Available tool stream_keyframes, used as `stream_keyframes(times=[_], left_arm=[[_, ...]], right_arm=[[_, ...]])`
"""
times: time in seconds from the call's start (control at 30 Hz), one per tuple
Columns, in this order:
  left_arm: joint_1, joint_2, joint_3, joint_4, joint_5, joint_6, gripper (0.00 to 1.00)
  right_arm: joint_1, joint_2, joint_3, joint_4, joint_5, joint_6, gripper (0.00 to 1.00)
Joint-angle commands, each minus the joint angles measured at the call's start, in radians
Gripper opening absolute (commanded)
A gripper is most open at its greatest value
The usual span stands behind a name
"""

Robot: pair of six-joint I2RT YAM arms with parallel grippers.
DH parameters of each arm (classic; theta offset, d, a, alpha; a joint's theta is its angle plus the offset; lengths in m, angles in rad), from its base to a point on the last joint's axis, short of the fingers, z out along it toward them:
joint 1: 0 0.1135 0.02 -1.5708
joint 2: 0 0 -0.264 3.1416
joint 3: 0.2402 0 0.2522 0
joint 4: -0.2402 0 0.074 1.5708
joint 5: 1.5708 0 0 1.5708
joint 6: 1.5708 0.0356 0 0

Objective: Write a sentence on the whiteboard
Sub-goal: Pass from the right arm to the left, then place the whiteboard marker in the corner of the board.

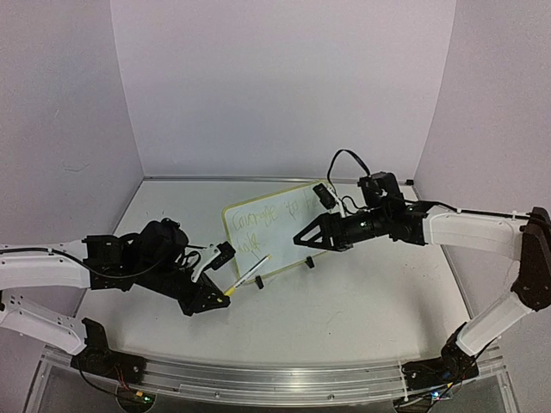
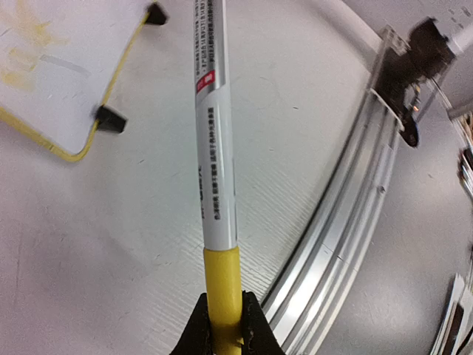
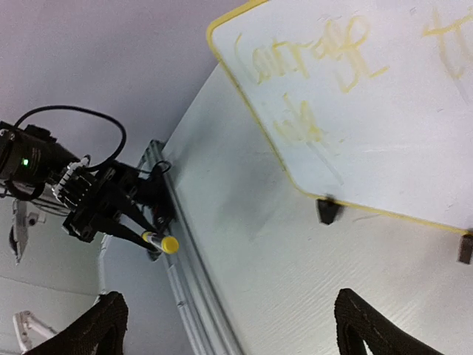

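The whiteboard (image 1: 274, 225) stands tilted on black clip feet (image 3: 327, 209) in the middle of the table. Its pale yellow frame (image 2: 111, 89) surrounds a white face. The sentence (image 3: 303, 66) is faint yellow cursive in two lines, the first across most of the board and the short second one at the left. My left gripper (image 1: 220, 294) is shut on the yellow end of a white marker (image 2: 214, 148), which points up toward the board's lower left corner without touching it. My right gripper (image 1: 301, 241) is open just in front of the board's right part, fingers (image 3: 369, 325) wide apart with nothing between them.
An aluminium rail (image 2: 347, 222) runs along the table's near edge, with the arm bases (image 1: 430, 374) bolted on it. White walls (image 1: 284, 86) close in the table at the back and sides. A black cable (image 1: 344, 159) loops above the right wrist.
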Motion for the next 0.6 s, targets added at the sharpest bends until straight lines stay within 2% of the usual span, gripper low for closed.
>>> stream_keyframes(times=[0.0,0.17,0.3,0.43,0.57], left_arm=[[0.003,-0.06,-0.051,-0.013,-0.243,-0.229,0.01],[0.016,-0.119,-0.074,-0.111,-0.394,-0.389,0.03],[0.065,-0.14,-0.109,-0.155,-0.43,-0.482,0.05],[0.155,-0.103,-0.121,-0.119,-0.405,-0.501,0.04],[0.236,-0.011,-0.091,-0.035,-0.382,-0.443,0.04]], right_arm=[[-0.05,-0.063,-0.03,-0.023,0.247,0.017,0.98],[-0.114,-0.123,-0.058,-0.058,0.369,0.016,0.98],[-0.171,-0.171,-0.093,-0.086,0.437,0.016,0.98],[-0.223,-0.201,-0.109,-0.113,0.482,0.015,0.98],[-0.25,-0.228,-0.126,-0.123,0.55,-0.004,0.98]])
